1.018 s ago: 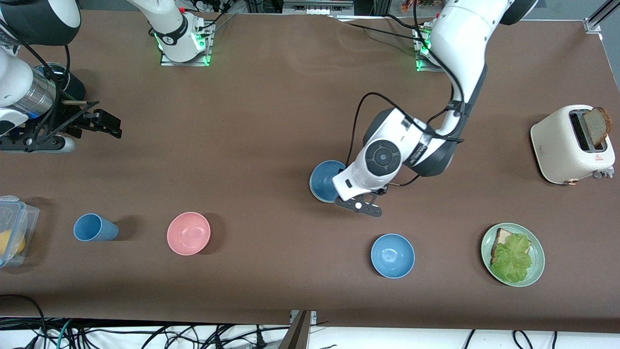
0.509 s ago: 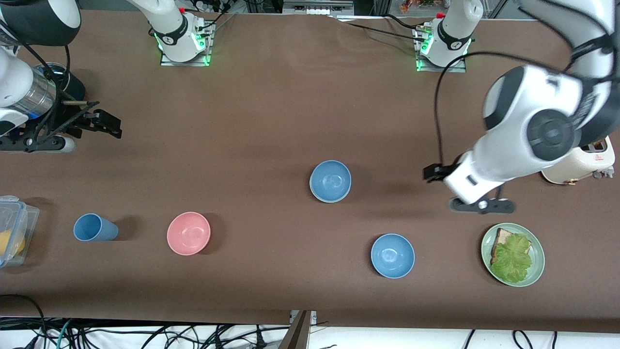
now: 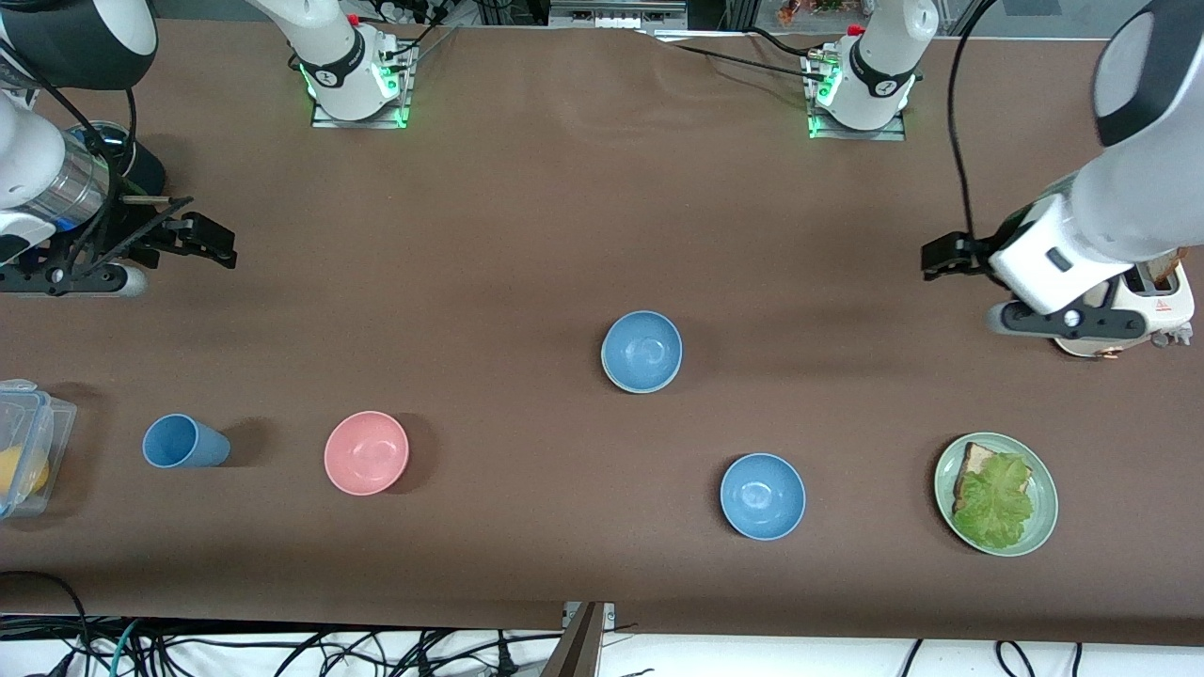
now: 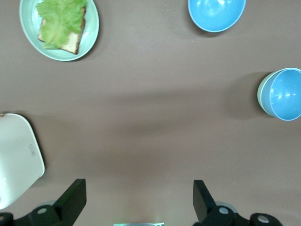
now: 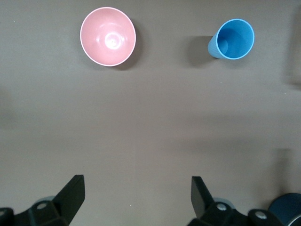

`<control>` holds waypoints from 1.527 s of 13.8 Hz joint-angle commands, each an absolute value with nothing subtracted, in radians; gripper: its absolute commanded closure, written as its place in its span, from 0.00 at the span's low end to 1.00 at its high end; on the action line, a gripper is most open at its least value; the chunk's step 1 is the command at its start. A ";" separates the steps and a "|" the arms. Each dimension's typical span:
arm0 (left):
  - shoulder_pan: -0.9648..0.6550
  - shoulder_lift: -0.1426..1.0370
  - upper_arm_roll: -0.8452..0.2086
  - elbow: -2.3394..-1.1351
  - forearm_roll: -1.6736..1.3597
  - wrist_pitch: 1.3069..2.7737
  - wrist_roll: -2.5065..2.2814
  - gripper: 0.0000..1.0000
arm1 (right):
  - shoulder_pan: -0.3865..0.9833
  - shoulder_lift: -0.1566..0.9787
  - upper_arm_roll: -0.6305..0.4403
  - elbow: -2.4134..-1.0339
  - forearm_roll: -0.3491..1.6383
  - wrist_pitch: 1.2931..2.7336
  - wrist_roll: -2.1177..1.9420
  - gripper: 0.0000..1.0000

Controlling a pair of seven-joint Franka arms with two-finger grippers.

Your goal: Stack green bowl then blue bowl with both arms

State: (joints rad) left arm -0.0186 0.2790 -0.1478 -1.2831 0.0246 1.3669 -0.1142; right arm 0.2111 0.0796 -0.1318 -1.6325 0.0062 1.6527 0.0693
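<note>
blue bowl (image 3: 641, 350) nests in green bowl (image 4: 260, 92); left gripper (image 4: 136, 200) and right gripper (image 5: 136, 195) fingers apart.

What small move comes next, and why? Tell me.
Probably just park the left pincer: the blue bowl already sits inside the green bowl, whose rim shows beneath it. That pincer hangs open near the toaster; the right pincer waits open at its end.

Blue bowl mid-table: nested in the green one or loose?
Nested. The blue bowl sits upright inside the green bowl, whose pale rim shows around its edge. Both grippers are open, clear of it.
</note>
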 commanded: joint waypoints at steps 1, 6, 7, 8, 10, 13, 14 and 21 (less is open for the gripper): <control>0.029 0.247 -0.158 -1.324 0.012 1.365 -0.083 0.00 | 0.199 0.081 -0.127 -1.617 0.015 1.634 0.055 0.00; 0.037 -0.087 -0.153 -1.794 0.002 1.745 -0.097 0.00 | 0.199 0.081 -0.126 -1.617 0.014 1.634 0.054 0.00; 0.023 -0.094 -0.152 -1.793 0.000 1.724 -0.097 0.00 | 0.199 0.081 -0.126 -1.615 0.015 1.634 0.055 0.00; 0.021 -0.091 -0.146 -1.790 -0.006 1.707 -0.095 0.00 | 0.199 0.081 -0.126 -1.617 0.014 1.634 0.055 0.00; 0.011 -0.087 -0.105 -1.775 -0.049 1.656 -0.100 0.00 | 0.199 0.081 -0.126 -1.617 0.014 1.634 0.055 0.00; -0.028 -0.084 -0.048 -1.763 -0.074 1.603 -0.094 0.00 | 0.199 0.081 -0.126 -1.615 0.014 1.634 0.055 0.00; -0.028 -0.077 -0.048 -1.758 -0.075 1.601 -0.095 0.00 | 0.199 0.080 -0.126 -1.615 0.014 1.634 0.055 0.00; -0.031 -0.011 -0.048 -1.655 -0.067 1.535 -0.095 0.00 | 0.201 0.077 -0.124 -1.614 0.032 1.635 0.057 0.00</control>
State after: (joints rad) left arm -0.0163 -0.0272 -0.0623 -1.6919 -0.0512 1.5637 -0.1074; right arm 0.2108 0.0803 -0.1314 -1.6314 0.0117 1.6523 0.0693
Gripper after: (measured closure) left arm 0.000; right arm 0.000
